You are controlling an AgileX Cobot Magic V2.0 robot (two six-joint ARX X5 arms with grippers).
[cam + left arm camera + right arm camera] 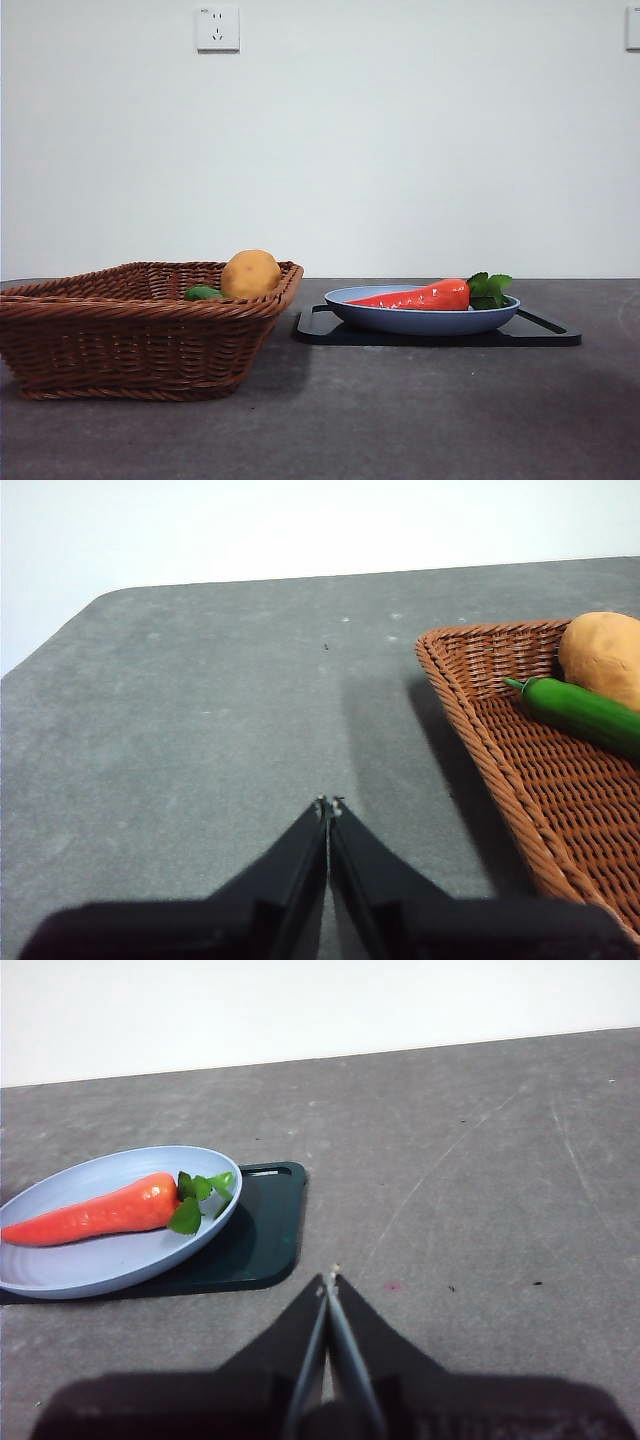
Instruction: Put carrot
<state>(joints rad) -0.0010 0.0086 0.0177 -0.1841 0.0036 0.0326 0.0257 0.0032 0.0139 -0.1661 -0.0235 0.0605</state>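
The carrot [425, 296], glossy red-orange with green leaves at its thick end, lies in a light blue plate [420, 320] on a black tray [545, 334] right of centre in the front view. It also shows in the right wrist view [95, 1212] on the plate [90, 1270]. My right gripper [329, 1285] is shut and empty over bare table, apart from the tray. My left gripper [328, 807] is shut and empty over bare table beside the wicker basket [500, 770]. Neither arm shows in the front view.
The brown wicker basket [120, 330] stands at the left and holds a yellow-brown potato [250, 273] and a small green vegetable [203, 293]. The left wrist view shows the potato [605, 655] and green vegetable [585, 713]. The grey table's edge [50, 640] lies beyond.
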